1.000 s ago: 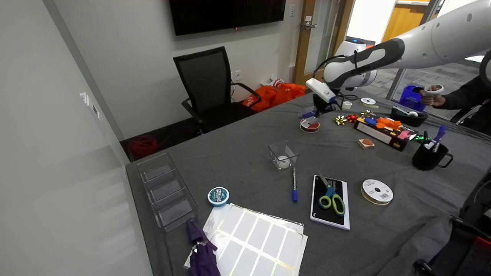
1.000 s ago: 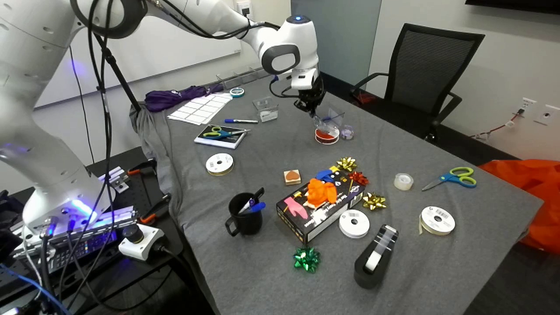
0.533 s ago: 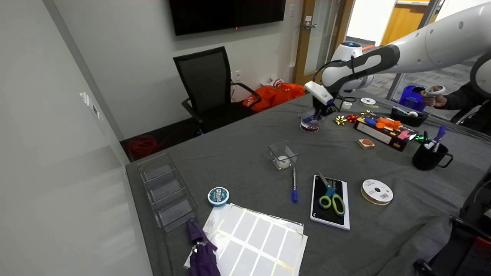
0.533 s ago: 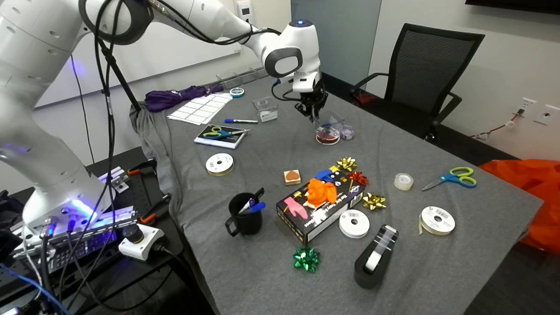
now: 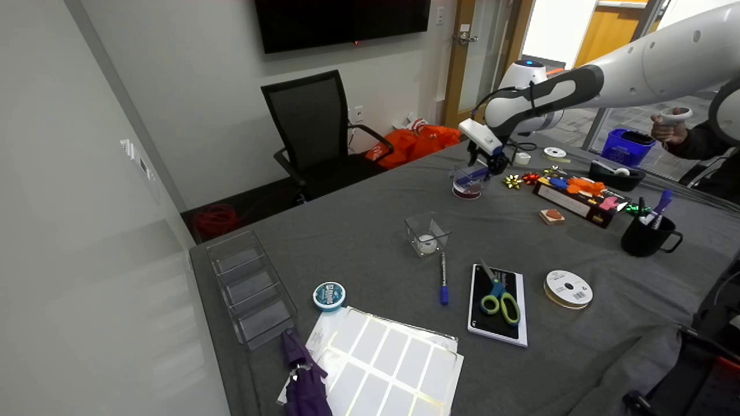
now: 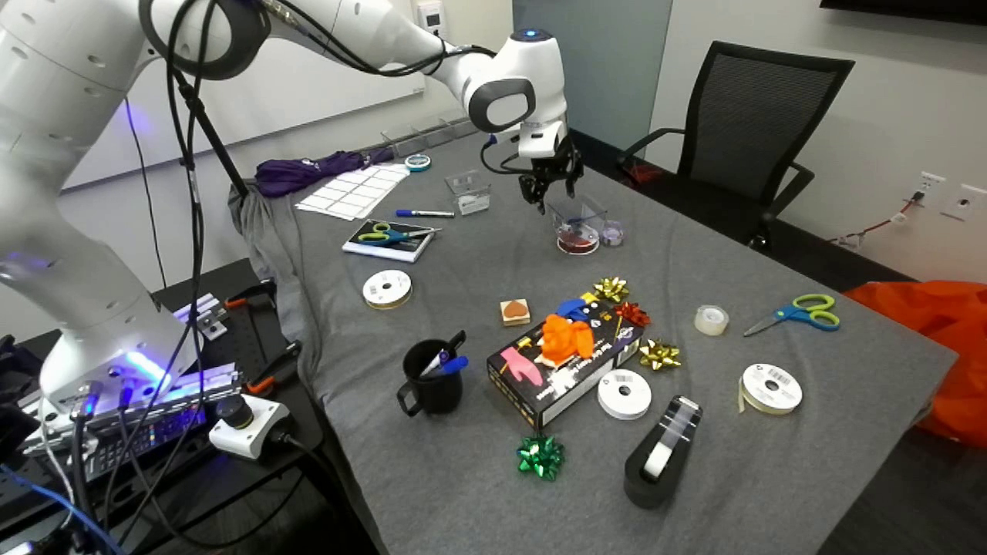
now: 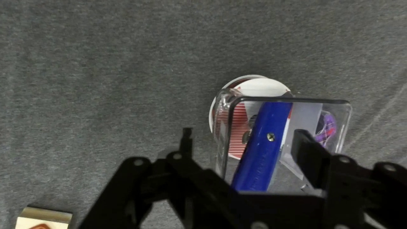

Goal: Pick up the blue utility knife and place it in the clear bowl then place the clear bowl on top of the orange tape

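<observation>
The clear bowl [image 6: 592,208], a see-through plastic dish, rests on the red-orange tape [image 6: 574,245], a flat roll with white rims. Inside the bowl lies the blue utility knife [image 7: 262,149], slanted, its lower end hidden by my gripper in the wrist view. My gripper [image 7: 243,133] stands open just above, its fingers spread wide: one shows outside the bowl's left wall, the other over the bowl's interior. Part of the tape [image 7: 262,86] shows past the bowl's rim [image 7: 305,100]. In an exterior view the gripper [image 6: 557,199] hangs over the bowl, holding nothing.
A small purple roll [image 6: 611,233] sits right beside the tape. Nearby are a boxy clear container [image 5: 426,237], a blue-capped pen [image 5: 444,280], a notebook with scissors [image 5: 498,300], a wooden stamp [image 6: 515,311], gift bows and a glove box [image 6: 567,358].
The bowl has come down from a tilted hold onto the tape, knife inside. My gripper has let go of it and spread its fingers.
</observation>
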You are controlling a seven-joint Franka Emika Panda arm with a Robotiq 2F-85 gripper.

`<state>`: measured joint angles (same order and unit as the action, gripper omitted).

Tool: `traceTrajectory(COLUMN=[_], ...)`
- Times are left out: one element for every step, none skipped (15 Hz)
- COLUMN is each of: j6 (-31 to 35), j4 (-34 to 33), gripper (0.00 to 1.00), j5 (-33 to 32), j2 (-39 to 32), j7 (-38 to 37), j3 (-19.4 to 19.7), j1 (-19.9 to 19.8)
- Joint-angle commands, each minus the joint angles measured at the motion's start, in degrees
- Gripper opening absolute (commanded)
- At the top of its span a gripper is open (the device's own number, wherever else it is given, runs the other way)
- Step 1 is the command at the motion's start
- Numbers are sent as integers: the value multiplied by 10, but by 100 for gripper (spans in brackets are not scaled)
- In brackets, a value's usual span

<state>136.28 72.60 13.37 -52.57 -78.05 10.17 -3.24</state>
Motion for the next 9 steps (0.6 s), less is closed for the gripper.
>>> traceTrajectory(j6=[-35,-44,-47,-49,-51,-52,-50,-45,-40], j4=[27,37,44,56,67,79,93,112,129], gripper=[100,100,100,100,100,100,100,100,100], j5=[-7,-11,-13,-14,-15,-17,-18,-21,-24], j2=[47,61,71,84,96,107,118,129,139], j7=[27,42,56,75,92,109,126,147,167], j3=[-14,-14,-15,-16,-16,-15,-14,-14,-12], j1=[-12,-12,-13,-15,-15,-15,-15,-15,-14])
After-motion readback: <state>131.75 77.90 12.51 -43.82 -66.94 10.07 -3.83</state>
